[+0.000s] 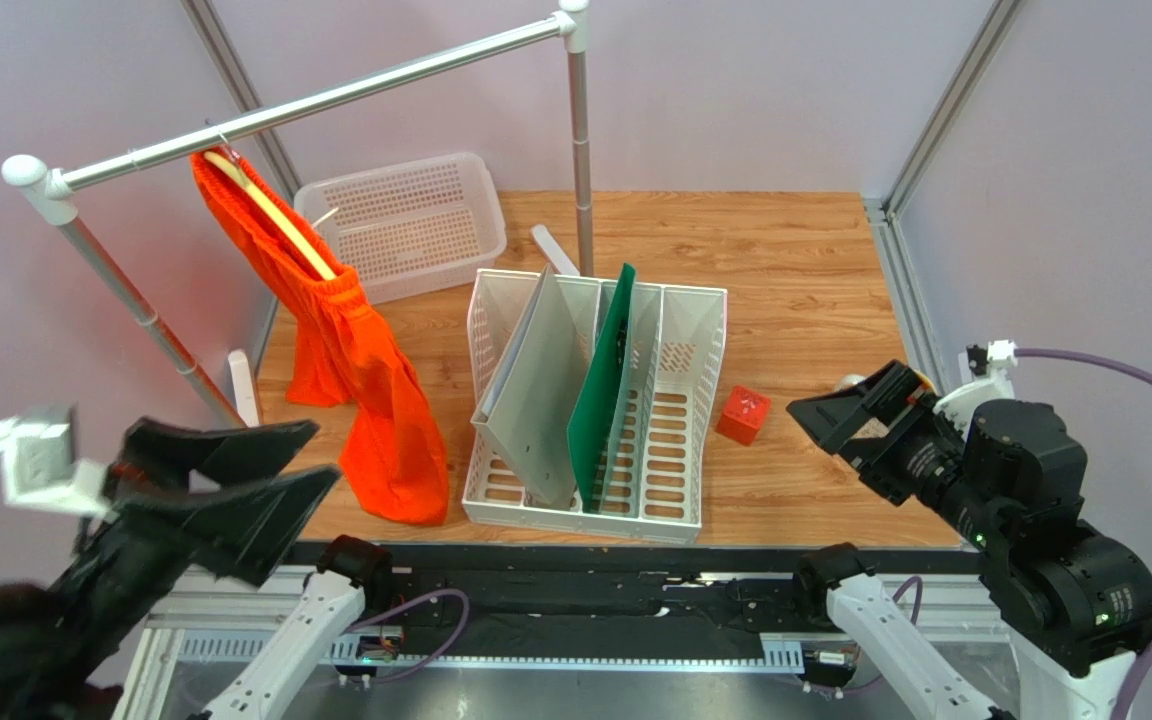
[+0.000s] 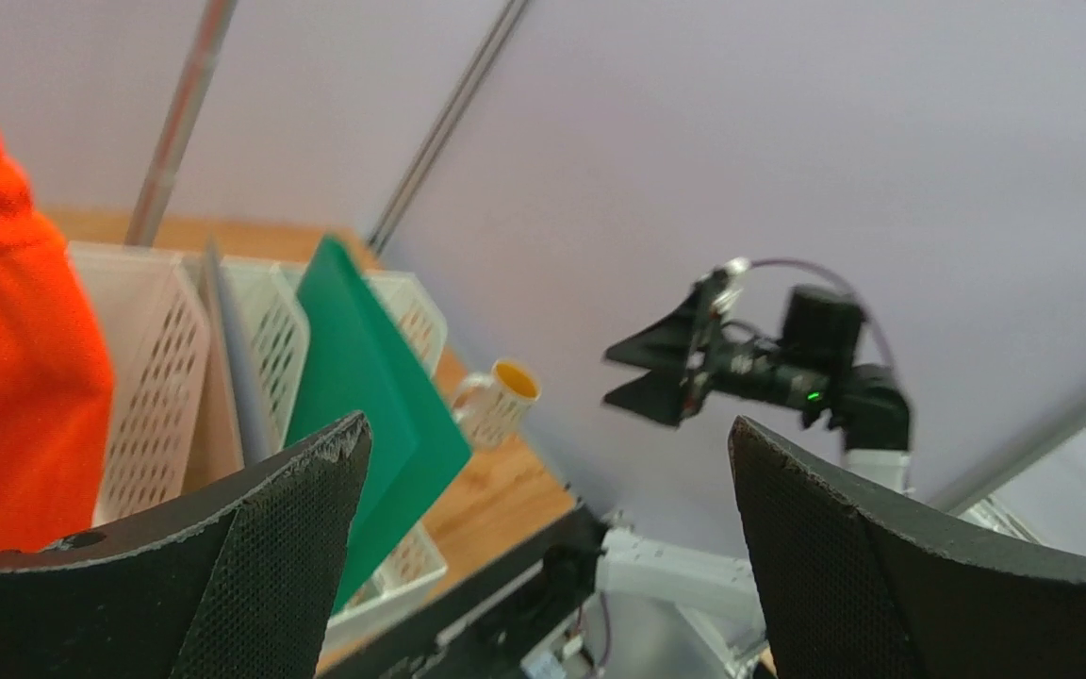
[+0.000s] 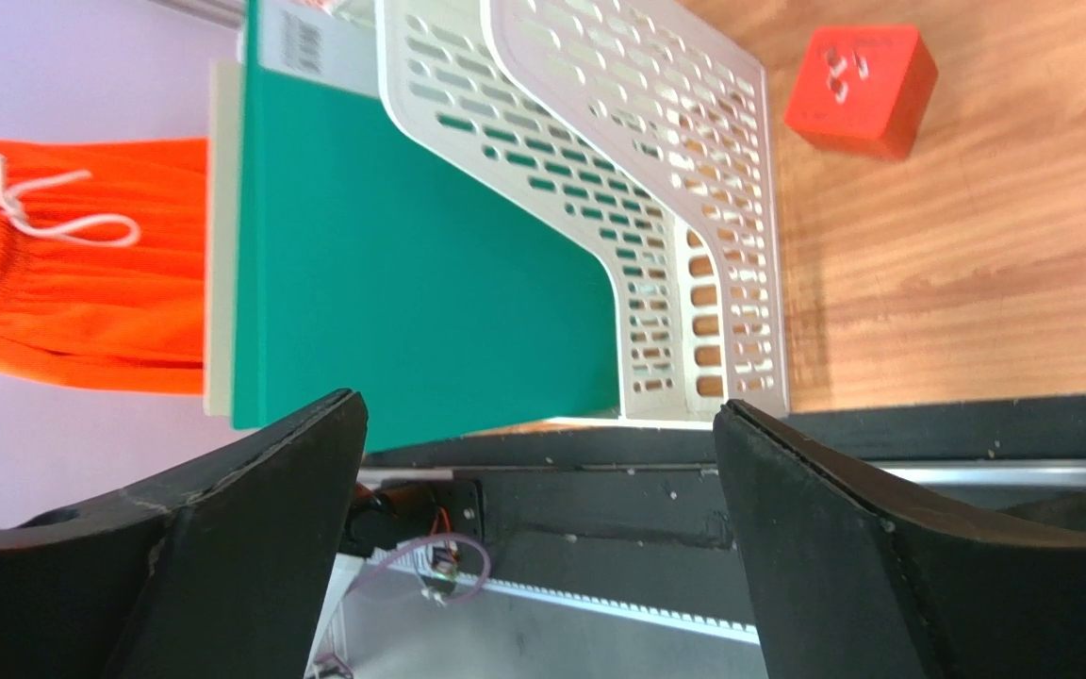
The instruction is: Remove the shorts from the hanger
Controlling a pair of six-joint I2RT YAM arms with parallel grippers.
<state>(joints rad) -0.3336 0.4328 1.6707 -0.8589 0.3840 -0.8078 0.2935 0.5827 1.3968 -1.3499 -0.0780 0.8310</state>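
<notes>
Hovering off the near left corner of the wooden table, the left claw is spread wide with nothing between its black fingers. Its tips are near the lower hem of the bright orange soft fabric shorts. Right claw is at the near right, also gaping wide and empty, aimed left. A small red cube sits on the table well below its tips. Between the two arms stands a white perforated plastic file rack. A flat green board and a pale grey board lean in it, in separate slots. The shorts hang just left of the rack, legs reaching down by its front left corner; cannot tell whether the hems touch the table. Their waistband is draped over the thin pale-yellow curved hanger, which hangs from the long silver rail pole near the pole's left end. Farther back, a shallow white mesh basket lies at the far left of the table. The left wrist view picks up a white mug with a yellow inside on the table past the rack.
</notes>
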